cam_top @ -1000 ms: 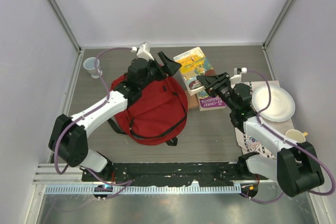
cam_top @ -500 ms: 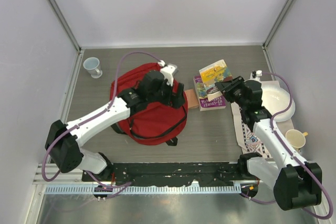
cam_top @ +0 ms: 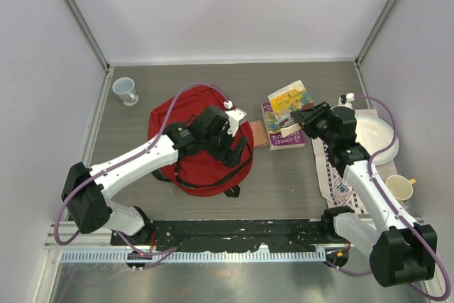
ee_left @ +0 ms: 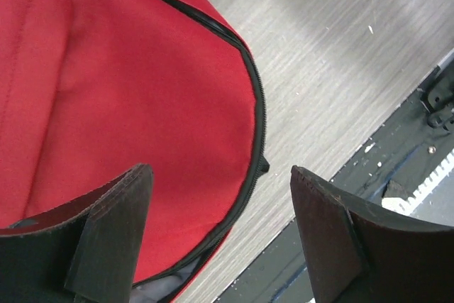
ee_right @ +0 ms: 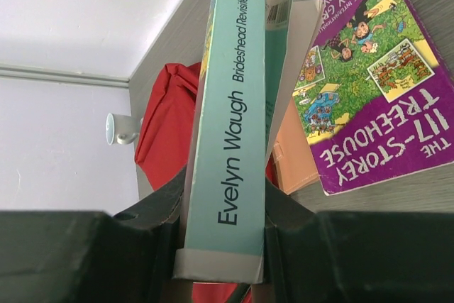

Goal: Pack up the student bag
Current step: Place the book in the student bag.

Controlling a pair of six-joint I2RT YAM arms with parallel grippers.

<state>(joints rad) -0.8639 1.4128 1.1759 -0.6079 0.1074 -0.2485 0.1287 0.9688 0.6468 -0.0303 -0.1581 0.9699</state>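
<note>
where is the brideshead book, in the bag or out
Out: right gripper holds the Brideshead book above the purple book, apart from the red backpack.

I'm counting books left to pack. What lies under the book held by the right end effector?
A purple Treehouse book lies flat on the table below the held book, an orange item beside it. Whatever is beneath the purple book is covered.
</note>
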